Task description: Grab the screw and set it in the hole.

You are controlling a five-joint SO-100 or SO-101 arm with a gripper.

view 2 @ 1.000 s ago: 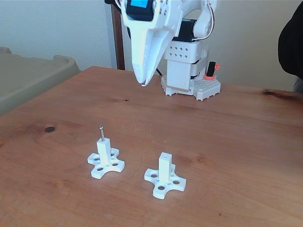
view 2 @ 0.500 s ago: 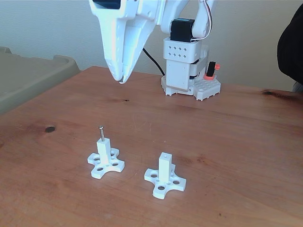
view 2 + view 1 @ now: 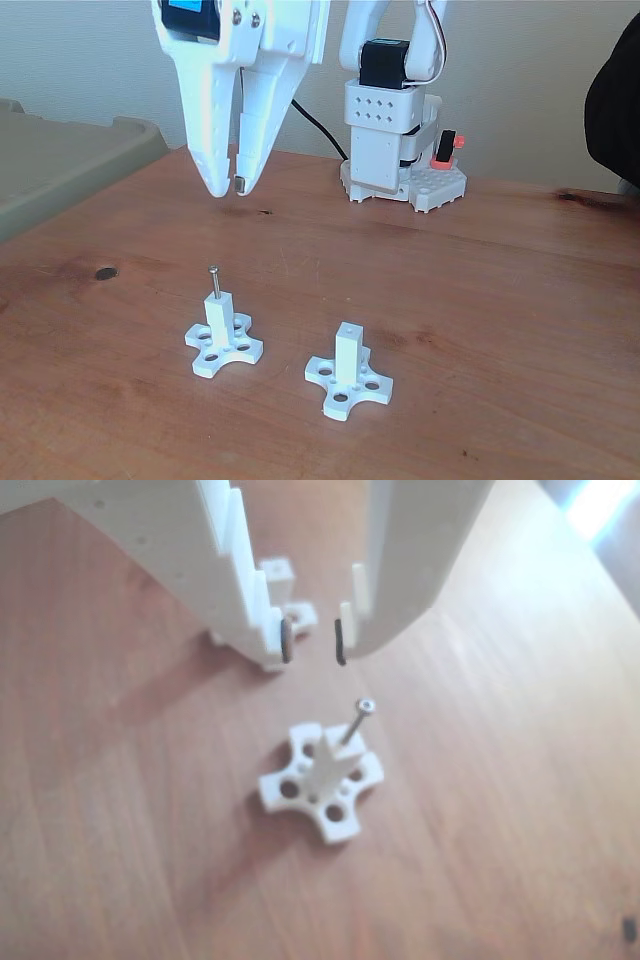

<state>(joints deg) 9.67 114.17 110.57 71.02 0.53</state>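
Observation:
The thin metal screw (image 3: 213, 281) stands upright in the top of the left white post (image 3: 220, 318), its dark head up. The right white post (image 3: 347, 357) shows an empty hole (image 3: 349, 327) in its square top. My gripper (image 3: 228, 189) hangs only slightly open above and behind the left post, with nothing between its fingers. In the other view the gripper (image 3: 313, 642) hovers a little above the screw (image 3: 357, 721), which leans out of its cross-based post (image 3: 322, 781). The second post (image 3: 279, 573) peeks out behind the left finger.
The arm's white base (image 3: 402, 170) stands at the back of the wooden table (image 3: 500, 300). A grey bin (image 3: 70, 160) sits off the table's left edge. A dark-sleeved person (image 3: 614, 90) is at the right edge. A dark knot (image 3: 105, 273) marks the wood.
The gripper has swung left and come lower, toward the left post, and its fingers have parted from shut. The screw and both posts have not moved.

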